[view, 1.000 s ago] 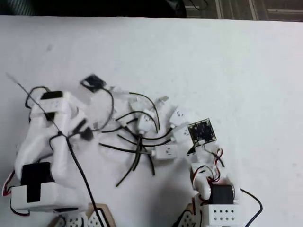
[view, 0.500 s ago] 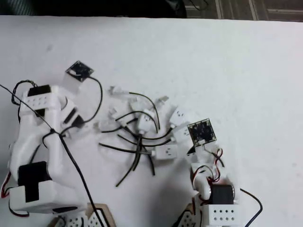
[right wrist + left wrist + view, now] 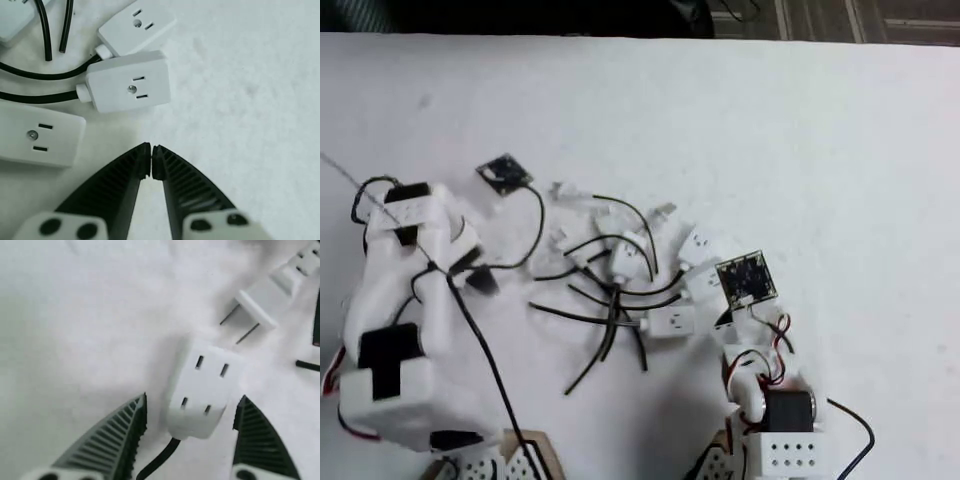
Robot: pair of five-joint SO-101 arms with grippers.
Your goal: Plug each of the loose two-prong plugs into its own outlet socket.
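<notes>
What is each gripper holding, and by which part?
Nothing. The left gripper stands open around a socket, not clamping it; the right gripper is shut on nothing.

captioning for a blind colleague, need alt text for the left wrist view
A white socket block with two pairs of slots lies on the white table between the open fingers of the left gripper, a black cord trailing from it. Just beyond it lies a white two-prong plug, prongs pointing toward the block.

White table [image 3: 770, 120] — dark floor [image 3: 620, 15] beyond its far edge
</notes>
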